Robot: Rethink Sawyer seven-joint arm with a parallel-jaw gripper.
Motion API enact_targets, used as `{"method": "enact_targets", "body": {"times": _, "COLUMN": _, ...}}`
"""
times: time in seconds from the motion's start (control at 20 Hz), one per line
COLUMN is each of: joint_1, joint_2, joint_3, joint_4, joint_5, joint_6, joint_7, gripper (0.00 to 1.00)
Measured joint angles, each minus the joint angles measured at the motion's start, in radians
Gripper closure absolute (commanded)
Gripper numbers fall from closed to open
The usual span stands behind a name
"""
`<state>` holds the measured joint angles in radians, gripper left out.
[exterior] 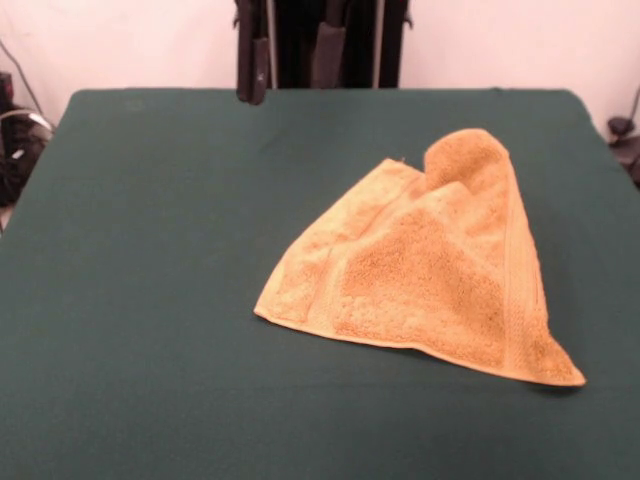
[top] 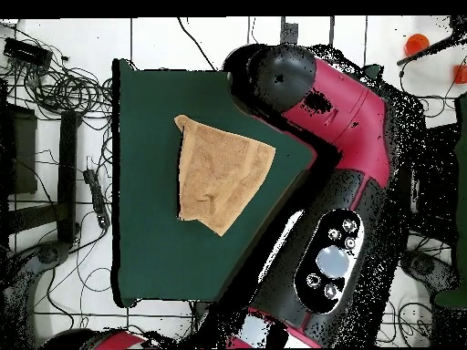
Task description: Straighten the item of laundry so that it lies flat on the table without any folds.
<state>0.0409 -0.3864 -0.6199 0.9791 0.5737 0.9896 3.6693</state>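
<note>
The item of laundry [exterior: 440, 275] is a golden tan-orange terry towel lying right of the middle of the table [exterior: 160, 300], which is covered in dark green cloth. The towel is folded over itself into a rough triangle. One rounded hump is raised at its far side and a pointed corner reaches toward the near right. In the overhead view the towel [top: 219, 173] lies in the upper middle of the table [top: 155, 255]. The red and black arm [top: 337, 118] hangs over the table's right part. Only dark arm parts [exterior: 252, 60] show at the front view's top edge, well away from the towel.
Cables and gear lie on the floor left of the table in the overhead view [top: 64, 91]. A raised link of the arm with round buttons [top: 330, 260] is at the table's right side. Orange objects [top: 417, 43] sit on the floor at the top right.
</note>
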Motion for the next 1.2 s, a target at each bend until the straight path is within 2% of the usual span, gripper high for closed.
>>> {"method": "enact_targets", "body": {"times": 0.6, "joint_1": 0.081, "joint_2": 0.006, "joint_3": -0.029, "joint_4": 0.011, "joint_5": 0.052, "joint_6": 0.0, "joint_7": 0.133, "gripper": 0.0}}
{"method": "enact_targets", "body": {"times": 1.2, "joint_1": 0.102, "joint_2": 0.006, "joint_3": -0.035, "joint_4": 0.04, "joint_5": 0.053, "joint_6": 0.0, "joint_7": 0.139, "gripper": 0.0}}
